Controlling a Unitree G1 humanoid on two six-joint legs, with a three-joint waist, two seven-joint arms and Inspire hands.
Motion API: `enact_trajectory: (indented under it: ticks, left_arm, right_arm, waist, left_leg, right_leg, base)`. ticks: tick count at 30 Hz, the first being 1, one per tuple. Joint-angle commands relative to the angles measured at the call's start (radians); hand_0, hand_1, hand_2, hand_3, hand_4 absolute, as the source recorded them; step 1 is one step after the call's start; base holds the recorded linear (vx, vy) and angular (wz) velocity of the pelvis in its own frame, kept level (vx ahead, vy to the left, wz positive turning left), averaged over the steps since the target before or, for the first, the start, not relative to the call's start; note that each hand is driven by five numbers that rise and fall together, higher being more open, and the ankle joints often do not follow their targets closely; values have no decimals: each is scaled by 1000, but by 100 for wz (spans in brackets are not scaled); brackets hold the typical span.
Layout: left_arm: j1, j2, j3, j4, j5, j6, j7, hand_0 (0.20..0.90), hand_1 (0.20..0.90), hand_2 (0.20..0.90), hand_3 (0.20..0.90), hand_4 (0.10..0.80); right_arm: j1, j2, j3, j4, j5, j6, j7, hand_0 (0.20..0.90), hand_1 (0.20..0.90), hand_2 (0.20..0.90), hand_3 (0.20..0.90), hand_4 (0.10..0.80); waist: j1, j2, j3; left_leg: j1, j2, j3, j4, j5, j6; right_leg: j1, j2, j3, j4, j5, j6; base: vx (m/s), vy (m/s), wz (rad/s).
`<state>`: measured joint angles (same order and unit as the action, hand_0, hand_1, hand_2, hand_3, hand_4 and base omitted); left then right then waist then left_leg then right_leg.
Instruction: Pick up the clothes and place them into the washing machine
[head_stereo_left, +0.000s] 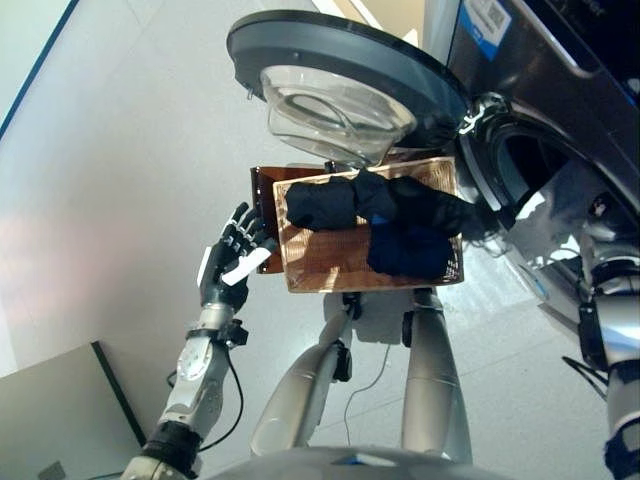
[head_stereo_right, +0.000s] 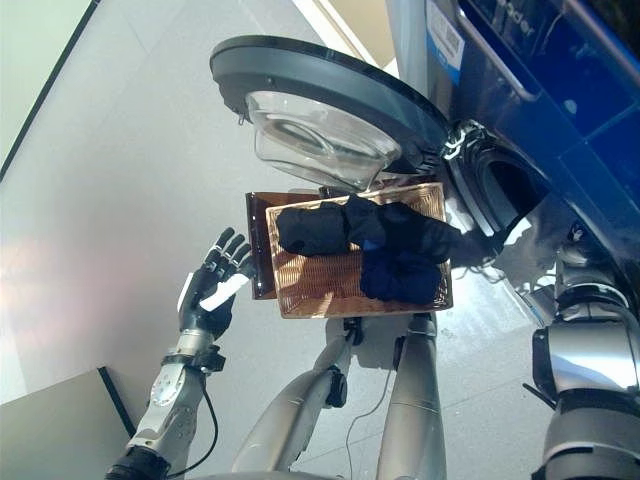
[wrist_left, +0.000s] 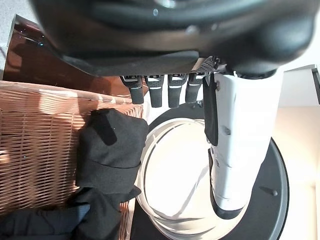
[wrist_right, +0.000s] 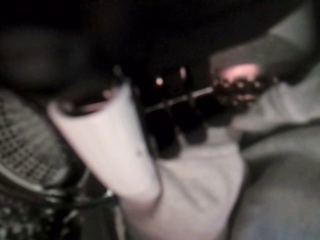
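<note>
Dark clothes lie in a wicker basket (head_stereo_left: 320, 262): a black bundle (head_stereo_left: 320, 203) at its far left and a navy piece (head_stereo_left: 410, 250) at its right. A black stretch of cloth (head_stereo_left: 470, 215) reaches to the basket's right edge, toward the washing machine's drum mouth (head_stereo_left: 520, 150). My left hand (head_stereo_left: 228, 262) is open with spread fingers, just left of the basket and touching nothing; its wrist view shows straight fingers (wrist_left: 157, 90). My right arm (head_stereo_left: 610, 320) leads toward the machine. The right hand (wrist_right: 115, 145) shows dimly in its wrist view, with light grey cloth (wrist_right: 200, 185) beyond it.
The basket rests on a brown stool (head_stereo_left: 262, 190). The machine's round door (head_stereo_left: 340, 60) hangs open above the basket's far side. The dark machine front (head_stereo_left: 560, 90) fills the right. A grey panel (head_stereo_left: 50, 410) lies on the floor at lower left.
</note>
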<state>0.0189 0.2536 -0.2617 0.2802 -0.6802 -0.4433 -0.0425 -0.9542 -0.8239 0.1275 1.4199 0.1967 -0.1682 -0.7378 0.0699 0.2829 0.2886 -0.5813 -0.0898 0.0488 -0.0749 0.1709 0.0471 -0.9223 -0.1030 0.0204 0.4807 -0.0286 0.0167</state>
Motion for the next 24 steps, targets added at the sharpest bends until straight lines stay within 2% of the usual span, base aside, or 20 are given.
enact_trajectory:
  ticks: [1, 10, 12, 14, 20, 24]
  left_arm:
    - [31, 32, 2, -52, -6, -76, 10, 900, 900, 900, 900, 800]
    - [33, 29, 28, -42, 6, -87, 14, 900, 900, 900, 900, 800]
    - [33, 29, 28, -42, 6, -87, 14, 900, 900, 900, 900, 800]
    - [34, 19, 39, -31, 9, -94, 14, 900, 900, 900, 900, 800]
    - [43, 17, 50, -19, 8, -95, 14, 900, 900, 900, 900, 800]
    - [42, 14, 64, -16, 10, -95, 16, 900, 900, 900, 900, 800]
  right_arm:
    - [-37, -103, 93, -12, -5, -43, -19, 900, 900, 900, 900, 800]
    - [130, 12, 93, -141, -58, -79, 30, 900, 900, 900, 900, 800]
    - [130, 12, 93, -141, -58, -79, 30, 900, 900, 900, 900, 800]
    - [212, 67, 92, -183, -102, -84, 41, 900, 900, 900, 900, 800]
    - [249, 117, 83, -185, -79, -93, 75, 900, 900, 900, 900, 800]
    - [266, 143, 134, -179, -113, -81, 105, 900, 900, 900, 900, 800]
  waist:
    - [0, -4, -65]
    - [-14, -30, -57]
    - [-14, -30, -57]
    - [-20, -41, -53]
    - [-21, -50, -46]
    - [-21, -59, -40]
  left_leg:
    - [22, -9, -19, -12, -63, -108]
    - [38, -10, -24, -12, -65, -105]
    - [38, -10, -24, -12, -65, -105]
    - [39, -10, -28, -12, -63, -102]
    - [35, -10, -30, -12, -59, -99]
    - [29, -9, -30, -12, -56, -99]
  right_leg:
    - [74, 35, -47, -100, 7, 18]
    - [94, 35, -53, -111, 16, 19]
    - [94, 35, -53, -111, 16, 19]
    - [99, 34, -56, -118, 20, 19]
    - [98, 33, -60, -122, 25, 17]
    - [98, 35, -59, -131, 30, 16]
  base:
    - [0, 0, 0]
    - [0, 0, 0]
    - [0, 0, 0]
    - [-17, 8, 1]
    - [0, 0, 0]
    - [-10, 2, -1]
